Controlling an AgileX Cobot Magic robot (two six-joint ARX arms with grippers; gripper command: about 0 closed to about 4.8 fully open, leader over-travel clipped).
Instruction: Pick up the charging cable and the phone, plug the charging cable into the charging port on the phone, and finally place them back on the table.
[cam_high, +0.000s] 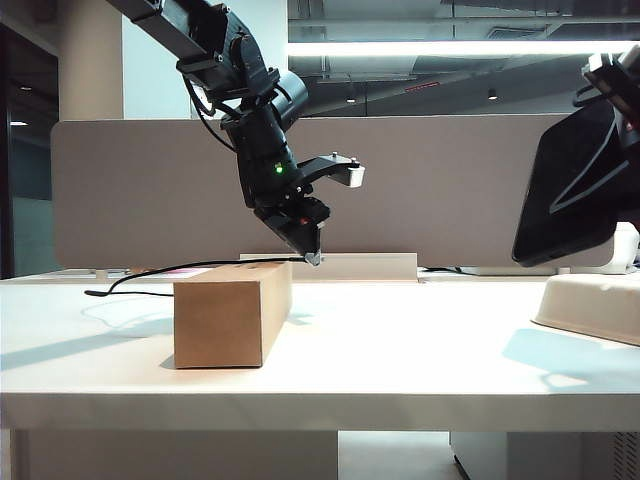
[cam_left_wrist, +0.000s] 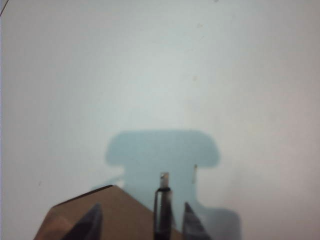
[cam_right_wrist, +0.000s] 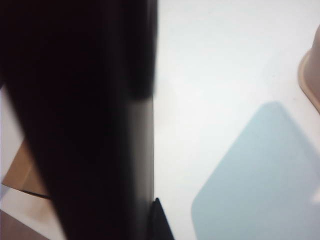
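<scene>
The black charging cable (cam_high: 170, 269) runs from the left of the table (cam_high: 400, 350) over the top of a cardboard box. Its silver plug tip (cam_left_wrist: 164, 178) sticks out past the box's far end. My left gripper (cam_high: 312, 250) points down over that end. In the left wrist view the left gripper (cam_left_wrist: 142, 222) is open, and the plug lies between the fingers (cam_left_wrist: 192, 226) with a gap on each side. At the far right, high above the table, my right gripper (cam_high: 612, 100) is shut on the tilted black phone (cam_high: 575, 185). One finger (cam_right_wrist: 161, 222) presses the phone's edge (cam_right_wrist: 90, 125). The charging port cannot be made out.
The brown cardboard box (cam_high: 232, 312) stands left of the middle, under the left gripper. A shallow white tray (cam_high: 590, 300) sits at the right edge, below the phone. A grey divider panel (cam_high: 150, 200) closes off the back of the table.
</scene>
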